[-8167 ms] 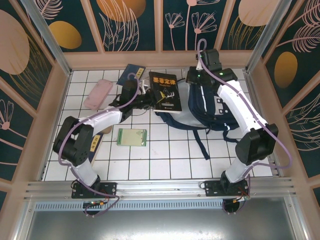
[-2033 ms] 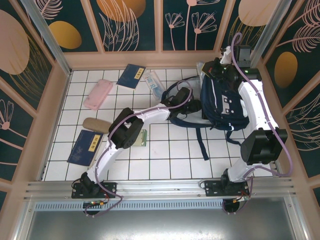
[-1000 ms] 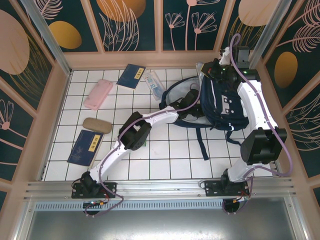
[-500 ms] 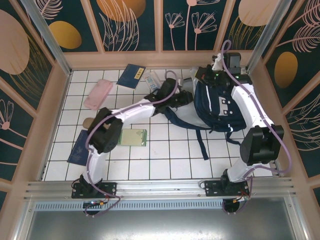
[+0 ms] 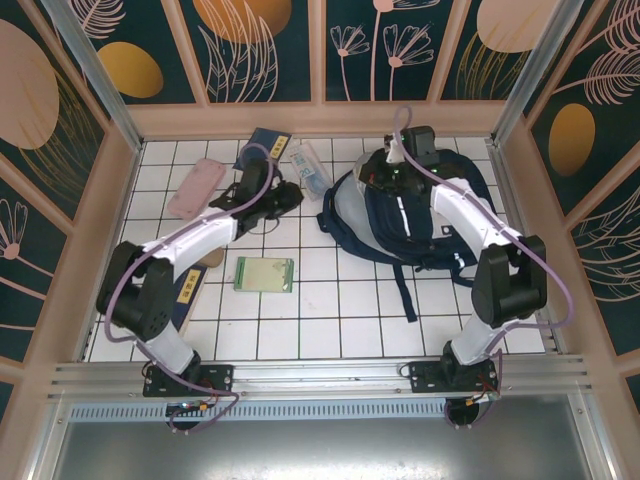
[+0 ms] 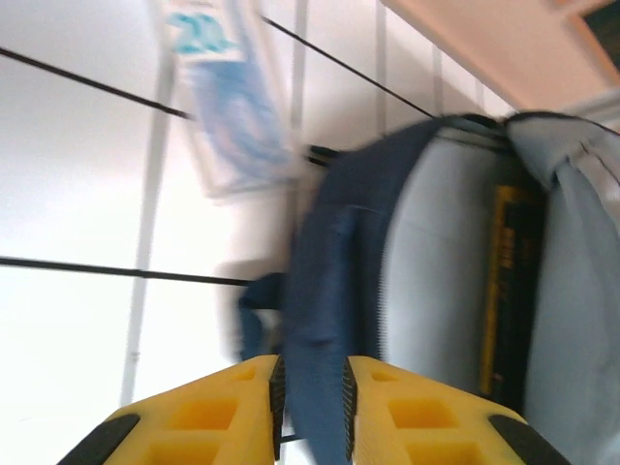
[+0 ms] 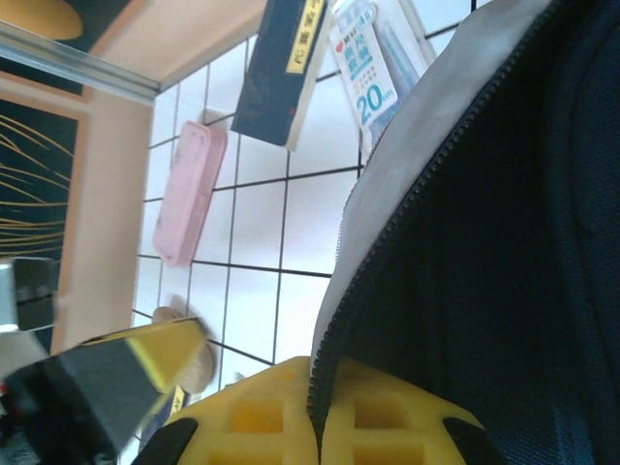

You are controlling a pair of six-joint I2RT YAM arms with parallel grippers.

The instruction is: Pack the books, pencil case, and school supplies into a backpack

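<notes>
The clear packet [image 7: 373, 73] has a big blue "20" on its white card. The tiny words above the number are too small to read. The dark blue book [image 7: 276, 73] next to it has a yellow label [image 7: 306, 34] with little dark signs, too small to read. The black book [image 6: 518, 291] in the backpack [image 6: 334, 271] shows gold marks, too blurry to read.

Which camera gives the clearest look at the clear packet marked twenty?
The right wrist view: the packet lies close and sharp, its "20" readable, one corner behind the backpack. The left wrist view shows the packet blurred; the top view shows the packet small.
</notes>
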